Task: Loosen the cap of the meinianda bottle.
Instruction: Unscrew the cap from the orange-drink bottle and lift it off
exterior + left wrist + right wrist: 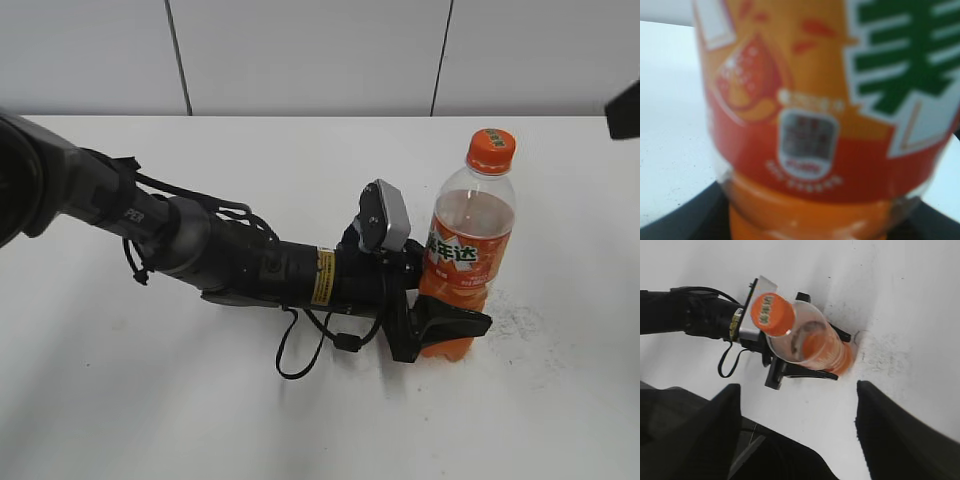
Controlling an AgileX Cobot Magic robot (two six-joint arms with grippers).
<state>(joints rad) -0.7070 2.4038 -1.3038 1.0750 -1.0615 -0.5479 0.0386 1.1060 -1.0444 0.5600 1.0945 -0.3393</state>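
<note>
The meinianda bottle (468, 250) stands upright on the white table, right of centre. It holds orange liquid and has an orange label. Its orange cap (491, 150) is on the neck. My left gripper (447, 326) is shut on the bottle's lower body, below the label. In the left wrist view the label (810, 100) fills the frame, with dark fingers at both bottom corners. My right gripper (797, 400) is open and empty, high above the bottle (817, 346) and cap (771, 314). Only a dark corner of the right gripper (625, 110) shows in the exterior view.
The left arm (250, 262) lies low across the table from the left edge, with a loose cable loop (300, 350) under it. A speckled scuffed patch (520, 320) marks the table right of the bottle. A panelled wall (300, 50) runs behind the table.
</note>
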